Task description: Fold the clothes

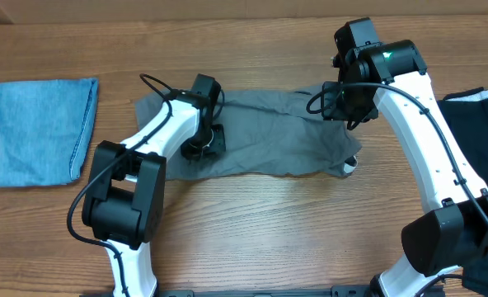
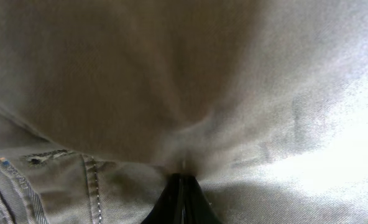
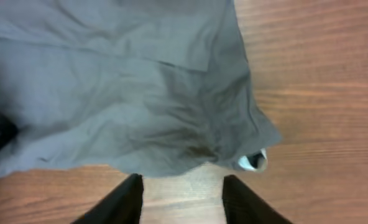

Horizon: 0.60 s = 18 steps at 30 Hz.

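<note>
While the clothes (image 1: 269, 140) lie wrinkled across the worktop (image 1: 269, 239), folding looks only begun: the left end effector (image 2: 181, 182) is pinched shut on their left part; the right end effector (image 3: 183, 190) hangs parted, empty, by their right edge.

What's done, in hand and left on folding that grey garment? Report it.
Done: the grey garment lies in a long band, seemingly folded once. In hand: the left gripper pinches cloth near its left end; the right gripper is open, empty, at the right edge. Left: folding the band across.
</note>
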Motion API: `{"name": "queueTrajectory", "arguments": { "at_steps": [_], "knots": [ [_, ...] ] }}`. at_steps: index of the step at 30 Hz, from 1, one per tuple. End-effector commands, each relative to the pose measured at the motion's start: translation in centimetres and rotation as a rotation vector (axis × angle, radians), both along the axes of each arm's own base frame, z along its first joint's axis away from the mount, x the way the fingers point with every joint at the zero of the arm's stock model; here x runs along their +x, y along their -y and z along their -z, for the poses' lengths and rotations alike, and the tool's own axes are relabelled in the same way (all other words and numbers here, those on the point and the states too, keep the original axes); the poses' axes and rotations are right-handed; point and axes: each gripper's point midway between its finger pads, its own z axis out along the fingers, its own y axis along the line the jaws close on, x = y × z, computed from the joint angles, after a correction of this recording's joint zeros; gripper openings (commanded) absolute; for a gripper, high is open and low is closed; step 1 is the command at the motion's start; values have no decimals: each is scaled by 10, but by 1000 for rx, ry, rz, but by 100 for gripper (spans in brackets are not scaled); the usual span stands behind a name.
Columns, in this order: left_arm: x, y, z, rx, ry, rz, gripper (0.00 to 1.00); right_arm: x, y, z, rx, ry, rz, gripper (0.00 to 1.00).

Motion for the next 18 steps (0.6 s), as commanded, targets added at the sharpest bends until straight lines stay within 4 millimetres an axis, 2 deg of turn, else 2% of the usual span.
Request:
{"name": "queueTrajectory", "arguments": {
  "at_steps": [1,4,8,10,12,16,18],
  "knots": [
    [-38,15,36,-16,-141,14,4,15,-10,-11,49,79,-15,45],
    [-38,15,36,-14,-141,19,8,28,-19,-13,55,137,-70,41],
    [-39,13,37,-6,-144,19,9,35,-47,-5,90,170,-227,34],
    [-39,12,36,-1,-144,19,9,37,-55,5,87,169,-250,30],
    [-40,12,37,2,-146,19,9,38,-65,19,111,160,-268,19],
    [-40,11,36,6,-145,19,9,30,-99,47,249,121,-323,4],
    [-40,11,37,5,-146,19,9,24,-115,59,317,103,-355,4]
  ]
}}
